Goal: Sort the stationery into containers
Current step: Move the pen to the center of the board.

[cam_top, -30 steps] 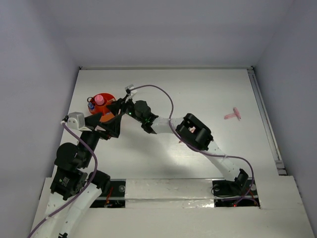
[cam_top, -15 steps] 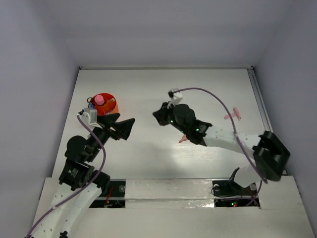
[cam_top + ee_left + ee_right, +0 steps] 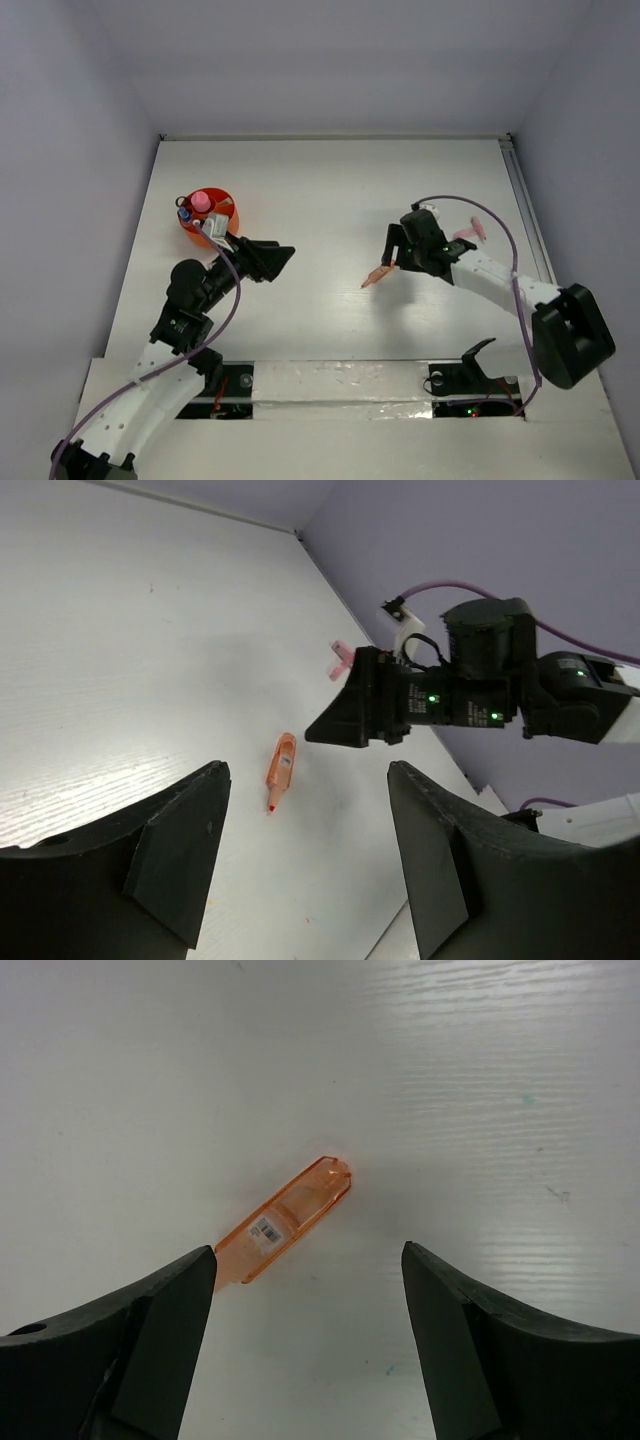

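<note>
Right arm's swung off the cup [image 3: 208,222] over the last sec. It now hangs by the orange marker [image 3: 285,1220], while the left arm has backed off the cup a bit too.

Marker lies flat on the table [image 3: 330,180], well to the cup's right in the top cam and nearer the arm bases than the cup is. Nothing touches it.

Right gripper [image 3: 308,1252] is spread wide and empty, and the wrist cam shows the marker between and just ahead of the fingertips, closer to the left one. Marker sits diagonal to the jaw line.

Best play, imo:
- Twist the wrist so the fingers close across the narrow body, not along it.
- Centre on the label [image 3: 265,1228] and go straight down till the pads nearly meet the table, since it's a low, slick-looking piece and a high pinch could squirt it out.
- Then it's a long carry back to the cup.

Left gripper [image 3: 278,262] is only partly open, holding nothing, just right of the cup and aimed at the marker. Keep it clear of the return path.

Pink tube [image 3: 200,201] stands in the cup. A pink piece [image 3: 470,232] waits farthest right of the cup.
</note>
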`<action>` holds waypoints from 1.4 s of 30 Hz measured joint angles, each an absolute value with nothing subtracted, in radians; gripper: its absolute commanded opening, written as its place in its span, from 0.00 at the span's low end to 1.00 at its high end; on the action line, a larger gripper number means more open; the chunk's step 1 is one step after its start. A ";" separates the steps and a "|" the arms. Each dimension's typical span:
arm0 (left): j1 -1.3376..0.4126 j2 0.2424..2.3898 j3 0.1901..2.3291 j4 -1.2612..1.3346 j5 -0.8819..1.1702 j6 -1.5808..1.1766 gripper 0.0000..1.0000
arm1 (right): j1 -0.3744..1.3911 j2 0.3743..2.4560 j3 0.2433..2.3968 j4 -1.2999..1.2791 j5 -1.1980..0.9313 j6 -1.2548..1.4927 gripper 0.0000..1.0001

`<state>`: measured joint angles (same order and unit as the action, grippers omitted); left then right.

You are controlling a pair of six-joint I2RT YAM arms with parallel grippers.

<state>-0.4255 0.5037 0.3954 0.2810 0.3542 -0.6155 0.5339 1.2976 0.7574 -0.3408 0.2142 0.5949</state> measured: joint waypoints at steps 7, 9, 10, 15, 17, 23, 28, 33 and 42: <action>-0.426 0.505 0.381 0.316 0.359 -0.634 0.66 | 0.529 1.476 0.798 -0.320 0.105 0.599 0.74; -0.426 0.500 0.380 0.320 0.360 -0.634 0.66 | 0.529 1.501 0.798 -0.312 0.089 0.602 0.71; -0.426 0.499 0.380 0.324 0.360 -0.635 0.66 | 0.529 1.509 0.798 -0.306 0.085 0.604 0.68; -0.426 0.500 0.379 0.326 0.360 -0.634 0.67 | 0.529 1.562 0.830 -0.273 0.079 0.605 0.64; -0.426 0.500 0.379 0.326 0.360 -0.634 0.67 | 0.529 1.584 0.850 -0.265 0.086 0.599 0.61; -0.426 0.500 0.372 0.333 0.360 -0.634 0.67 | 0.529 1.636 0.902 -0.268 0.135 0.573 0.56; -0.426 0.502 0.371 0.334 0.360 -0.634 0.67 | 0.537 1.684 0.962 -0.305 0.182 0.543 0.56; -0.426 0.502 0.371 0.334 0.360 -0.634 0.67 | 0.568 1.746 1.036 -0.365 0.237 0.516 0.47; -0.431 0.502 0.371 0.334 0.359 -0.634 0.67 | 0.624 1.790 1.092 -0.392 0.271 0.509 0.59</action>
<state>-0.4313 0.5018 0.3706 0.3340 0.3592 -0.6342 0.6243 1.7901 1.0916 -0.3923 0.2707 0.5095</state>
